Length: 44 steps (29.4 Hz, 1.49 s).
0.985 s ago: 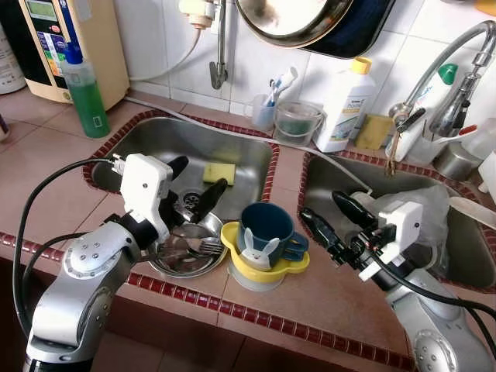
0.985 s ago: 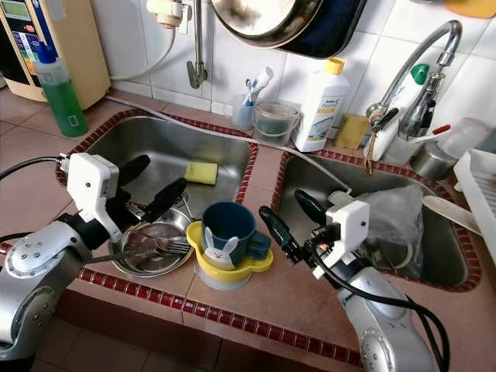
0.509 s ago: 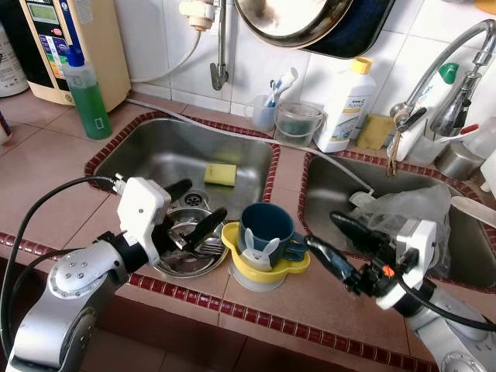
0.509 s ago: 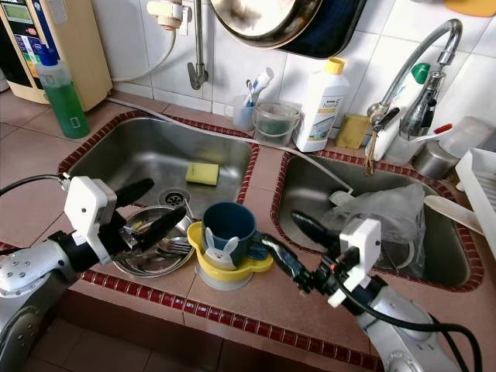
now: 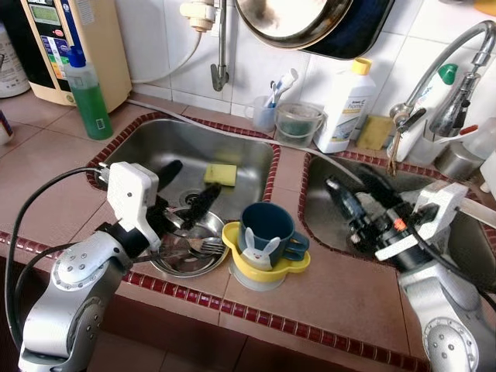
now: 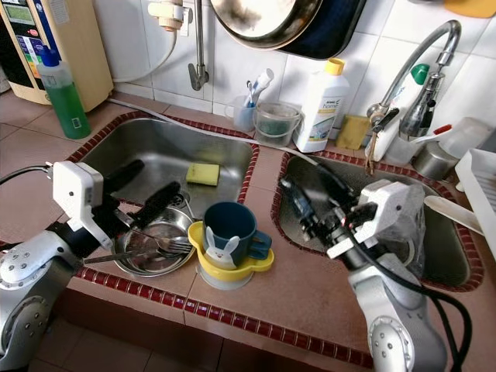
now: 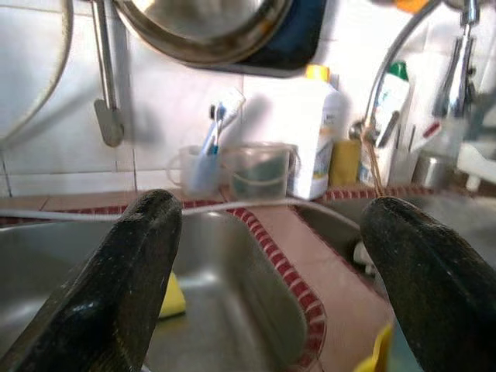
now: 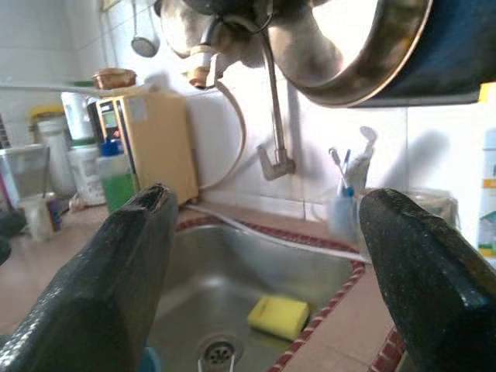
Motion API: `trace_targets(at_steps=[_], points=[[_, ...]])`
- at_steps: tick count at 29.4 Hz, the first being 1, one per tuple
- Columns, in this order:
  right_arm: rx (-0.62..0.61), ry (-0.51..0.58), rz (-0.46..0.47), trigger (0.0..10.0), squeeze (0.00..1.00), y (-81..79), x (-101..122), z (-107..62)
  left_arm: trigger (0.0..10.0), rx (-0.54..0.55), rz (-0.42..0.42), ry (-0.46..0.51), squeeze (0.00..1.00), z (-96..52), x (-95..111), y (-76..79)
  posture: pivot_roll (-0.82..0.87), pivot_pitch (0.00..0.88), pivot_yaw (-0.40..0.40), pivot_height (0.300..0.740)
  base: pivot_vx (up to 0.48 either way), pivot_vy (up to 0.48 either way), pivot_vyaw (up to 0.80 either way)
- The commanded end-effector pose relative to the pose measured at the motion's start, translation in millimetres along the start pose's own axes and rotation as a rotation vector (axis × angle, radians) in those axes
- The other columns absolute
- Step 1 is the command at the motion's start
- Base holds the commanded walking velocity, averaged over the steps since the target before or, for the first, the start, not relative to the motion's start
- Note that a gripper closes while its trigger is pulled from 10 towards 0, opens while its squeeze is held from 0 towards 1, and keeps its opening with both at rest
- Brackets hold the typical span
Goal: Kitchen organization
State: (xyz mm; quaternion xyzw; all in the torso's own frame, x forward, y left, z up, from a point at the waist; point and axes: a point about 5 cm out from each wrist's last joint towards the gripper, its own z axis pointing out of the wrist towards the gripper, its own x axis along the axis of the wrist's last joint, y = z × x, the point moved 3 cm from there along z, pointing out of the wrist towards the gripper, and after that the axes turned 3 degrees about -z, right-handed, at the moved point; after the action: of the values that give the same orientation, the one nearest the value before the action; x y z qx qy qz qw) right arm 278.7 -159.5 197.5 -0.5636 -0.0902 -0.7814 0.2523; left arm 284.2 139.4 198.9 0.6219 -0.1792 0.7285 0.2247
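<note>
Mug [image 5: 267, 230] (on dish) blocks the counter strip [image 5: 325, 291].

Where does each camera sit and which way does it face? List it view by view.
Eye views: on the head, looking down at the double sink; both arms show, left gripper above the steel bowl, right gripper above the right basin.
Left wrist view: along its open fingers toward the tiled wall.
Right wrist view: along its open fingers across the left basin.
Shared: yellow sponge, toothbrush cup.

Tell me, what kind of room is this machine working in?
A home kitchen, most likely: a double steel sink set in a tiled counter, a faucet, and a cup beside a steel bowl with forks.
</note>
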Motion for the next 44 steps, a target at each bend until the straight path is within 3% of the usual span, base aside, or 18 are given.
trace_targets(at_steps=[1, 9, 18, 28, 36, 44], points=[[0.032, -0.023, -0.025, 10.0, 0.0, -3.5, -2, -5.3, 10.0, -0.033, 0.013, -0.002, 0.0, -1.7, -2, 11.3, 0.13, 0.0, -0.08, 0.74, 0.0, 0.0, 0.0], [0.272, -0.226, -0.005, 10.0, 0.0, -22.4, -29, -38.8, 10.0, -0.213, 0.026, -0.062, 0.0, -15.0, -7, 29.9, 0.13, 0.0, -0.085, 0.74, 0.0, 0.0, 0.0], [0.351, -0.393, 0.004, 10.0, 0.0, -6.9, -52, -64.4, 10.0, -0.307, 0.077, -0.103, 0.0, -13.5, -7, 39.6, 0.13, 0.0, -0.074, 0.74, 0.0, 0.0, 0.0], [0.394, -0.47, -0.001, 10.0, 0.0, 15.8, -58, -66.6, 10.0, -0.326, 0.065, -0.118, 0.0, -9.6, -5, 42.3, 0.13, 0.0, -0.077, 0.74, 0.0, 0.0, 0.0], [0.465, -0.476, -0.008, 10.0, 0.0, 18.3, -59, -54.6, 10.0, -0.422, 0.071, -0.156, 0.0, -16.4, -10, 59.5, 0.14, 0.0, -0.089, 0.74, 0.0, 0.0, 0.0], [0.543, -0.481, -0.003, 10.0, 0.0, 16.6, -58, -45.9, 10.0, -0.444, 0.068, -0.171, 0.0, -16.8, -10, 63.4, 0.14, 0.0, -0.095, 0.74, 0.0, 0.0, 0.0]])
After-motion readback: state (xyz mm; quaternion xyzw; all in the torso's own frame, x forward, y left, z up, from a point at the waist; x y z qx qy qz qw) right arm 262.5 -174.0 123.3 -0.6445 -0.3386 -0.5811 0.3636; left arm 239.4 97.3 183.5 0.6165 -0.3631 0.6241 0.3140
